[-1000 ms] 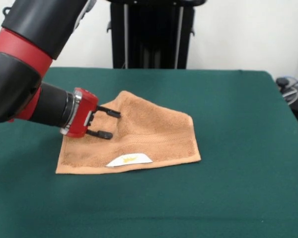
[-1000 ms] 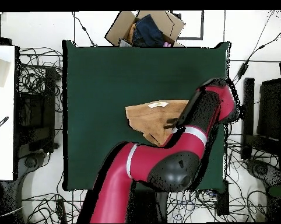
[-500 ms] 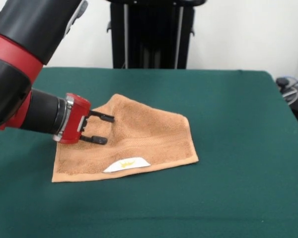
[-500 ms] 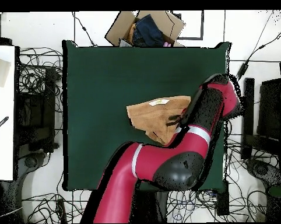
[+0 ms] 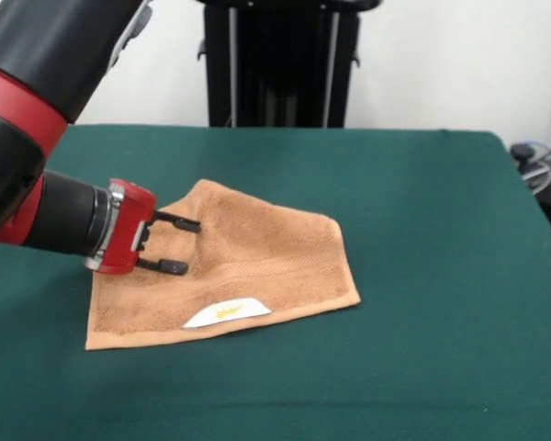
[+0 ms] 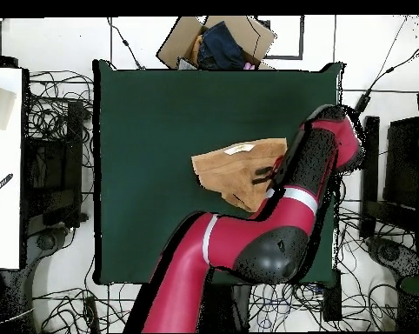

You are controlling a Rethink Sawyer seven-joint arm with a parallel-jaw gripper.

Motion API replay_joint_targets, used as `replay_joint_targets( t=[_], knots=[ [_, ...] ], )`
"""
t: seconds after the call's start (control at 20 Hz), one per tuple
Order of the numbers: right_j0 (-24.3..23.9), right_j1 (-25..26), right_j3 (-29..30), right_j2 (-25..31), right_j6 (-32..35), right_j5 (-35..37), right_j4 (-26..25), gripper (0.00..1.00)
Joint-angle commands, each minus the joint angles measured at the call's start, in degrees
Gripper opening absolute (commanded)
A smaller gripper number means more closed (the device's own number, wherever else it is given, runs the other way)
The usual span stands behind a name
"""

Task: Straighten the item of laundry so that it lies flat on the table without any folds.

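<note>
Towel [image 5: 257, 266] looks soft, light, limp, draggy on table [image 5: 441, 230]; folded corner under gripper [image 5: 180, 244], fingers spread, pinching nothing. Best grab: an outer corner.

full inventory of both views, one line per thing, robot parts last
towel: 1, orange-tan, middle of the table, partly folded, far corner raised
label: 1, white with yellow mark, on the towel's near edge in the front view
table: 1, dark green cover, under everything
cardboard box: 1, brown, dark cloth inside, just past the table's top edge in the overhead view
cables: many, black, on the floor at both sides of the table
pedestal: 1, black, behind the table's far side
arm: 1, red and black, reaching over the towel
gripper: 1, black fingers on a red body, open, low over the towel's end nearest the arm
</note>
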Motion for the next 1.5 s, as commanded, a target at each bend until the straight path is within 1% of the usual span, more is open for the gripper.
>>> replay_joint_targets(
  t=[0.05, 0.45, 0.75, 1.1, 1.25, 1.5],
  knots=[
    [-2.0, 3.4, -4.1, -0.1, 13.8, 7.7, 1.5, 1.0],
    [-5.0, 7.4, -12.4, -1.8, 16.2, 5.6, 2.6, 1.0],
    [-6.7, 9.5, -17.0, -3.1, 18.0, 4.5, 3.6, 1.0],
    [-8.7, 11.9, -21.6, -5.4, 19.2, 3.9, 5.5, 1.0],
    [-9.4, 12.7, -22.6, -6.8, 19.1, 3.7, 6.8, 1.0],
    [-11.2, 14.5, -25.9, -9.5, 19.8, 3.2, 8.9, 1.0]
  ],
)
